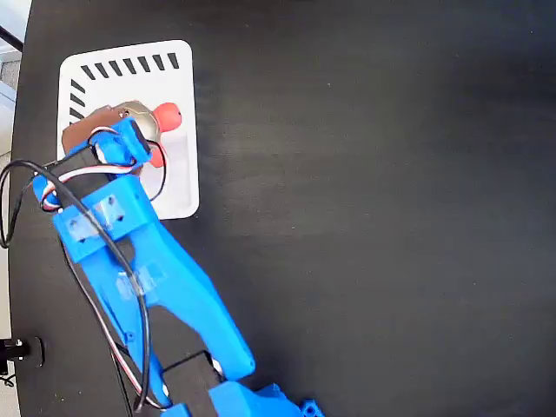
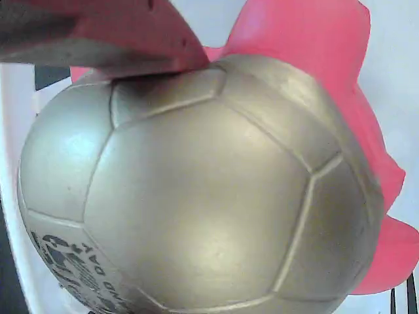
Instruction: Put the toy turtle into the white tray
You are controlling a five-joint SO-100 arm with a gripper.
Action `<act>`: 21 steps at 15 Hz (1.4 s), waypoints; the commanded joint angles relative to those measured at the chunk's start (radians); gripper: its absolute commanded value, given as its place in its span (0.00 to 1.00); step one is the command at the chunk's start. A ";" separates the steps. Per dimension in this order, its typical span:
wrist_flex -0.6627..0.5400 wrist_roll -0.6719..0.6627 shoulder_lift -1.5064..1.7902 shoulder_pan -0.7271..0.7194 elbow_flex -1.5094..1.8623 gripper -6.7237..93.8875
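Over at the left side of the fixed view, the white tray [image 1: 178, 139] is lying on the black table [image 1: 373, 191], with its short black stripes running along the top and left edges. The blue arm [image 1: 143, 269] is reaching up from the bottom edge and leaning over the tray, and its gripper [image 1: 117, 139] is hovering right at the toy turtle [image 1: 156, 117]. The turtle is sitting within the tray's outline, its gold shell half hidden under the arm and its red head poking out to the right. In the wrist view the shell [image 2: 196, 196] is filling nearly the whole picture, with one reddish finger [image 2: 131, 39] pressing against its top and red limbs [image 2: 314, 59] showing behind. I cannot tell whether the gripper is actually clamping the turtle.
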 commanded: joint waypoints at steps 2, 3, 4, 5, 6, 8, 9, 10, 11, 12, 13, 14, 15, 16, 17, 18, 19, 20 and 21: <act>-0.078 0.003 0.043 -0.011 0.041 0.49; -0.084 0.000 0.043 -0.011 0.055 0.57; -0.083 0.000 0.041 -0.014 0.060 0.60; -0.077 0.000 0.041 -0.017 0.060 0.60; -0.072 0.002 0.043 -0.020 0.060 0.60; -0.067 0.003 0.046 -0.020 0.060 0.60; -0.060 0.003 0.052 -0.020 0.055 0.60; -0.051 0.003 0.071 -0.017 0.043 0.60; -0.040 0.003 0.103 -0.011 0.032 0.58; -0.026 0.000 0.143 0.002 0.015 0.51; -0.025 -0.002 0.195 0.018 0.006 0.35; -0.026 -0.003 0.256 0.040 0.006 0.22; -0.028 -0.014 0.318 0.066 0.015 0.07; -0.028 -0.029 0.376 0.100 0.034 0.04; -0.051 -0.048 0.443 0.141 0.078 0.04; -0.078 -0.063 0.512 0.195 0.129 0.04; -0.121 -0.075 0.578 0.262 0.189 0.04; -0.164 -0.095 0.635 0.341 0.249 0.04; -0.229 -0.112 0.684 0.425 0.325 0.06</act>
